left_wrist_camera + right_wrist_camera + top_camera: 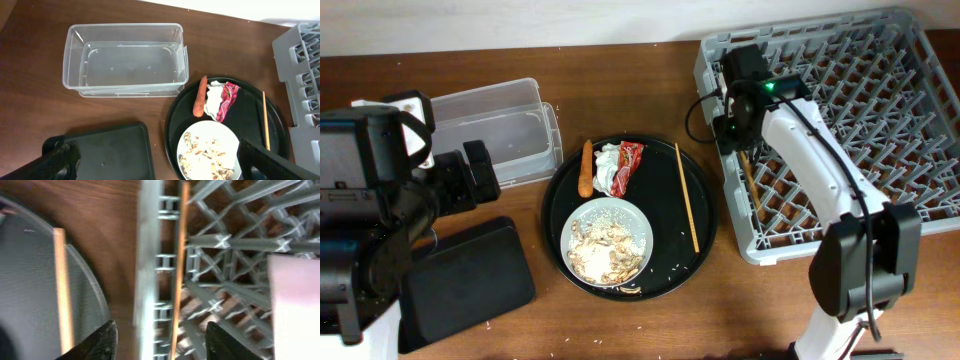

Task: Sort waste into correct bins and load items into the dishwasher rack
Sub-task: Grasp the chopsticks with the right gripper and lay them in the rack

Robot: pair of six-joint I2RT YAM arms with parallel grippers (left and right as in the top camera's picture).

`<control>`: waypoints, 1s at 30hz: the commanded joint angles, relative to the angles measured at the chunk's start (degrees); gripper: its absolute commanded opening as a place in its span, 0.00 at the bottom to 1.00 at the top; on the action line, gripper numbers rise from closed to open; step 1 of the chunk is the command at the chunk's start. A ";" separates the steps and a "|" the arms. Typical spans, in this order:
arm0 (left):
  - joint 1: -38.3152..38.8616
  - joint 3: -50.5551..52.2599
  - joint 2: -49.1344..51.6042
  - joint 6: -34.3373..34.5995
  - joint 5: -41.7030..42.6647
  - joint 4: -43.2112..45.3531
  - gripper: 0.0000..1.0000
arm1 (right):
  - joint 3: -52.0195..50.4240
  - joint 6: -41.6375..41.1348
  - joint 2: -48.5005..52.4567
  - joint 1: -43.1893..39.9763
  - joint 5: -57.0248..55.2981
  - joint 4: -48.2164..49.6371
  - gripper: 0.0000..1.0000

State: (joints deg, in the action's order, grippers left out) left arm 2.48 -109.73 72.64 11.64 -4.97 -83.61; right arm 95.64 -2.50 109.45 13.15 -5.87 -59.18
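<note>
A pale round plate with rice and food scraps sits on a round black tray, next to an orange carrot, a white napkin, a red wrapper and one chopstick. A second chopstick lies inside the grey rack by its left wall. My right gripper is open above that chopstick, over the rack wall. My left gripper is open and empty high above the table. The bowl is out of view.
The clear tub stands at the back left and looks empty in the left wrist view. The black bin tray lies at the front left. Rice grains are scattered on the round tray. The left arm fills the left edge.
</note>
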 commanded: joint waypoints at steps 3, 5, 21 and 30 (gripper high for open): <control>-0.31 -0.09 0.02 0.50 -0.87 -0.04 0.99 | 0.79 -7.08 -2.99 8.59 10.25 -1.16 0.56; -0.31 -0.09 0.02 0.50 -0.87 -0.04 0.99 | -0.07 -12.92 0.28 13.84 2.64 -1.11 0.53; -0.31 -0.09 0.02 0.50 -0.87 -0.04 0.99 | -0.59 -19.04 16.33 15.23 1.36 -2.60 0.11; -0.31 -0.09 0.02 0.50 -0.87 -0.04 0.99 | 3.30 -14.10 2.86 10.78 -0.33 -4.50 0.04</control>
State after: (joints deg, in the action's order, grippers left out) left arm 2.48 -109.73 72.64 11.64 -4.99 -83.64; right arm 95.39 -20.36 122.39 27.33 -5.10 -63.66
